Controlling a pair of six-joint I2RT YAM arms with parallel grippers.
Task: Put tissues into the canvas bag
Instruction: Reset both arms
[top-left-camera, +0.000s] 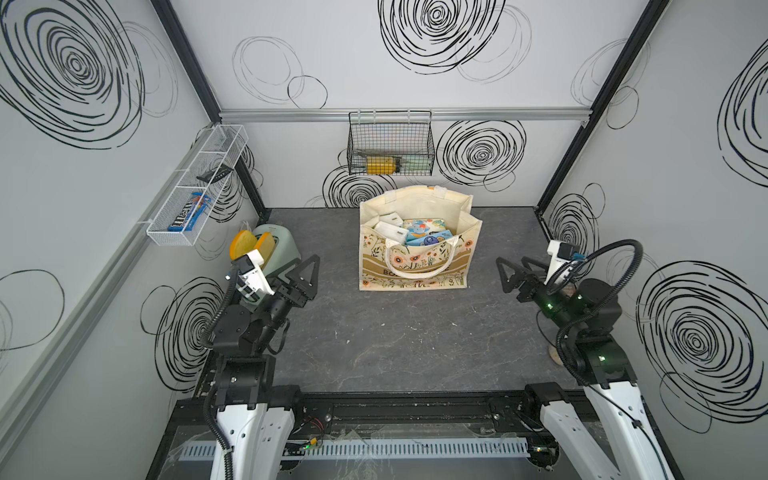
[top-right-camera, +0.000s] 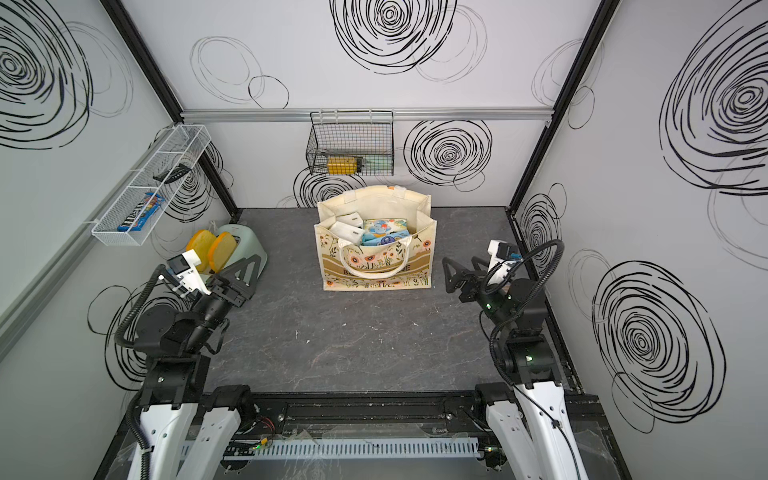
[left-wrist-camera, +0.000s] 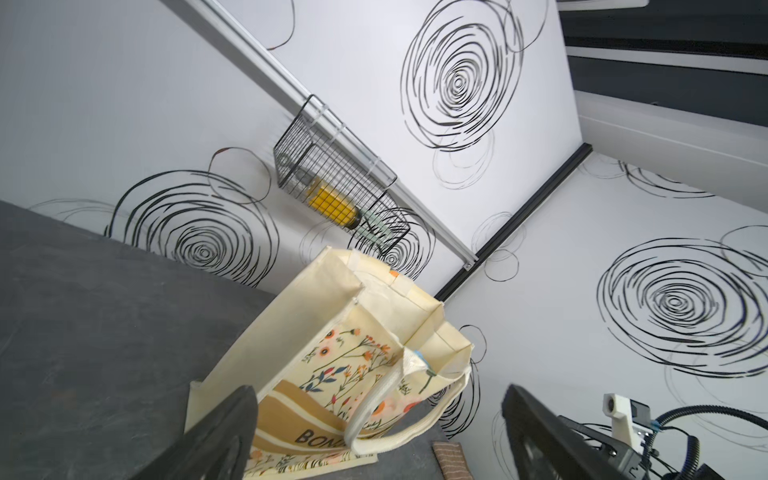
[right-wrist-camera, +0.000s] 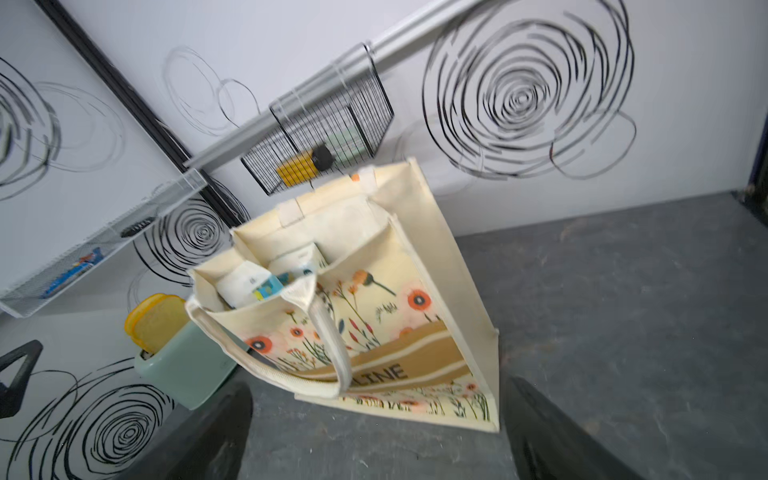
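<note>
- The table is a dark grey slab walled in on three sides by white panels with black scribbled swirls. Its wide front and middle stretch lies bare between my two arms.
- The canvas bag stands upright toward the back centre, mouth open upward, with its rear panel close to the back wall. In both top views it sits under the black wire basket that hangs from the rail.
- The tissues lie inside the bag below its rim. White packs are on the left side and elephant-print ones beside them, and my right wrist view also shows them tucked behind the front panel.
- The bag's near handle droops over the front face, so that top edge is free.
- My left gripper hangs spread wide and empty over the table's left side. It is just in front of the mint toaster and apart from the bag's left edge.
- My right gripper is likewise splayed, grasping nothing. It is level with the bag's lower half, with bare table between it and the bag's right edge, and the right wall is close behind its arm.
- A white mesh shelf juts from the left wall above the toaster corner.
- In my left wrist view a brown striped cloth lies on the table near the bag's base.
</note>
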